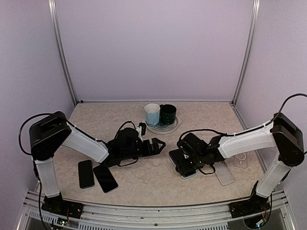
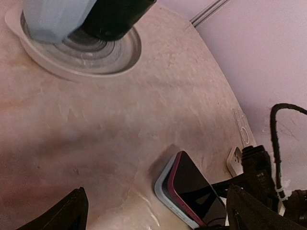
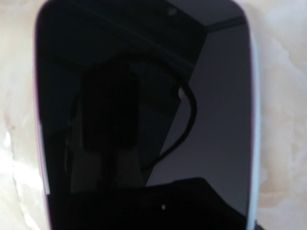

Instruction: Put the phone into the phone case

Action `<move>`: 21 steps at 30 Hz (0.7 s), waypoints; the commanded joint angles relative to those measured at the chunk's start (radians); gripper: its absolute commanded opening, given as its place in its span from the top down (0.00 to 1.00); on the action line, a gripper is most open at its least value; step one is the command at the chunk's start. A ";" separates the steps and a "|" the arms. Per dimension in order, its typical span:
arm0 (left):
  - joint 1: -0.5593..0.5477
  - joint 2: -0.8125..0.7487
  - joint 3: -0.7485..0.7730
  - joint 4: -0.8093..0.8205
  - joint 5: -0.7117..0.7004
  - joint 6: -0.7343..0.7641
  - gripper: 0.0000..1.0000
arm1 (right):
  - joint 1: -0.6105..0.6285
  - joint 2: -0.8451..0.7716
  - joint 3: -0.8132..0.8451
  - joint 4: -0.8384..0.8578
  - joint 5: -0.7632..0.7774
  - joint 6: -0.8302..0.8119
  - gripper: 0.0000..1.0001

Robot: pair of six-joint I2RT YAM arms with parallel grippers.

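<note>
The phone (image 1: 175,157), black-screened with a red rim, lies on a pale blue-grey phone case (image 1: 188,176) right of the table's middle. The left wrist view shows the phone (image 2: 194,187) resting on top of the case (image 2: 165,186), one corner raised above the case's rim. My right gripper (image 1: 186,162) is down over the phone; its fingers are hidden. The phone screen (image 3: 144,96) fills the right wrist view, with the case's edge (image 3: 254,124) along the right side. My left gripper (image 1: 160,144) is open and empty, just left of the phone, with its dark fingertips (image 2: 62,215) at the bottom of the left wrist view.
Two more dark phones (image 1: 86,173) (image 1: 105,178) lie near the left arm. A clear case (image 1: 224,173) lies at the front right. A light blue cup (image 1: 152,114) and a dark cup (image 1: 168,114) stand on a plate (image 1: 163,128) at the back. A small white item (image 2: 235,161) lies beyond the phone.
</note>
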 commanded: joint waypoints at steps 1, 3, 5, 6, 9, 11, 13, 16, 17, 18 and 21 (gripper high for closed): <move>0.011 0.125 0.031 0.204 0.199 -0.193 0.01 | 0.006 0.011 -0.043 0.207 -0.011 -0.039 0.53; 0.001 0.175 0.086 0.168 0.209 -0.192 0.01 | 0.006 0.015 -0.042 0.202 -0.016 -0.040 0.53; -0.008 0.209 0.127 0.149 0.215 -0.205 0.01 | 0.005 0.003 -0.038 0.190 -0.015 -0.037 0.53; -0.011 0.221 0.130 0.156 0.221 -0.216 0.01 | 0.006 -0.010 -0.041 0.187 -0.011 -0.037 0.53; -0.016 0.238 0.123 0.182 0.219 -0.236 0.01 | 0.006 -0.068 -0.062 0.208 0.013 -0.036 0.53; -0.023 0.246 0.134 0.184 0.231 -0.239 0.01 | 0.006 -0.089 -0.081 0.237 0.010 -0.040 0.53; -0.033 0.263 0.157 0.174 0.246 -0.255 0.01 | 0.006 -0.085 -0.087 0.247 0.010 -0.041 0.53; -0.036 0.293 0.157 0.200 0.253 -0.297 0.01 | 0.006 -0.089 -0.081 0.246 0.033 -0.033 0.54; -0.037 0.298 0.151 0.213 0.251 -0.306 0.02 | 0.006 -0.097 -0.083 0.254 0.037 -0.034 0.54; -0.038 0.300 0.150 0.218 0.249 -0.309 0.03 | 0.006 -0.108 -0.086 0.265 0.039 -0.036 0.54; -0.042 0.308 0.172 0.202 0.251 -0.290 0.06 | 0.006 -0.141 -0.101 0.312 0.030 -0.052 0.54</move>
